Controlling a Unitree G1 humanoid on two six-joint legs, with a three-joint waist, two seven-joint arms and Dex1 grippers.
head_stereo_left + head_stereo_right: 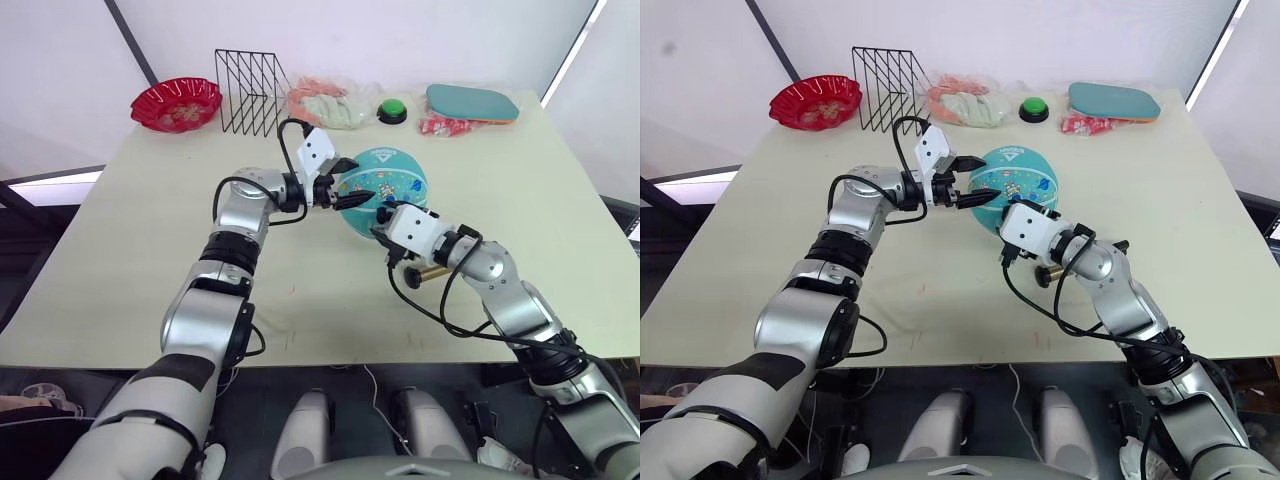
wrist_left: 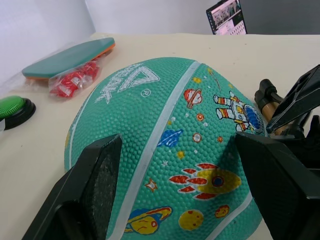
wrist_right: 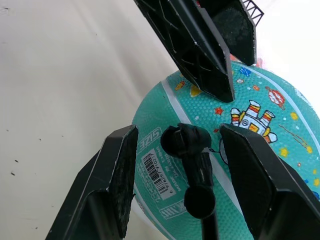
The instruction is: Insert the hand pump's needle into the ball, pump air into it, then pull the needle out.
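The left arm reaches forward over the bench (image 1: 150,200) with the elbow bent, and the left gripper (image 1: 335,192) is at the left side of the ball (image 1: 395,180). Its two black fingers (image 2: 95,180) are spread wide, one on each side of the ball's curve, close to the skin; I cannot tell if they touch it.

The right arm comes from the right and bends inward, so the right gripper (image 3: 185,165) is at the near side of the ball, just below the white label (image 3: 157,172). Its fingers are also wide apart. Between them stands a small black fitting (image 3: 187,142) on a thin black hose (image 3: 202,185), placed against the ball; the needle itself is too small to see. The bronze body of the hand pump (image 1: 428,272) lies on the bench just under the right wrist, near the ball.

The ball sits in the middle of the bench, a little toward the far side. Behind it, well apart, are a green button (image 1: 392,110), a teal paddle (image 1: 472,102) on a red packet, a plastic bag (image 1: 325,103), a black wire rack (image 1: 250,90) and a red bowl (image 1: 176,103). The near part and the right part of the bench are open.
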